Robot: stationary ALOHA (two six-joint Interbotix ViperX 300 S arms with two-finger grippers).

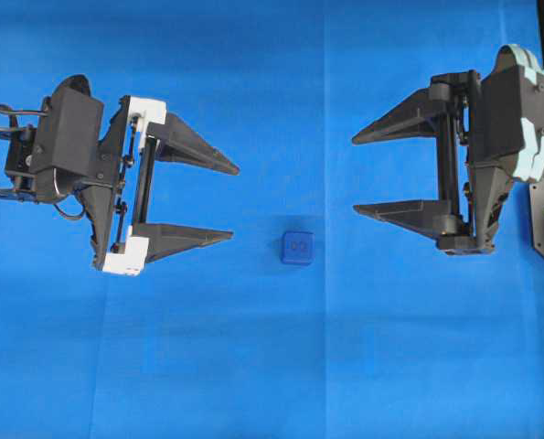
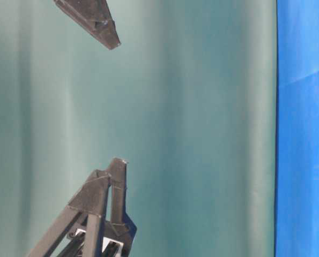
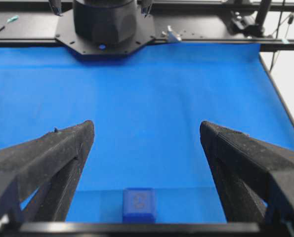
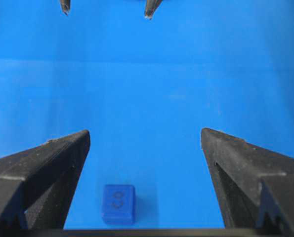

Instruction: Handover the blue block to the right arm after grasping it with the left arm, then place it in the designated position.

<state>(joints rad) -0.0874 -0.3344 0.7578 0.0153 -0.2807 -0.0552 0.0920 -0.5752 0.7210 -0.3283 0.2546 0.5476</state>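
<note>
The blue block [image 1: 297, 248], a small dark-blue cube with pale ring marks on top, rests on the blue cloth between the two arms. My left gripper [image 1: 235, 203] hovers to its left, open and empty, with its lower fingertip a short way from the cube. The right gripper [image 1: 355, 175] faces it from the right, also open and empty. In the left wrist view the block [image 3: 139, 204] lies low between the spread fingers of the left gripper [image 3: 146, 126]. The right wrist view shows the block [image 4: 118, 203] near the left finger of the right gripper [image 4: 145, 131]. Nothing touches the block.
Blue cloth [image 1: 253, 366] covers the table. The right arm's black base [image 3: 105, 24] and a frame rail stand at the far end, and the cloth's edge [image 3: 280, 98] runs on the right. The table-level view shows only two spread black fingers [image 2: 103, 203] before a green backdrop and a strip of blue cloth at the right edge.
</note>
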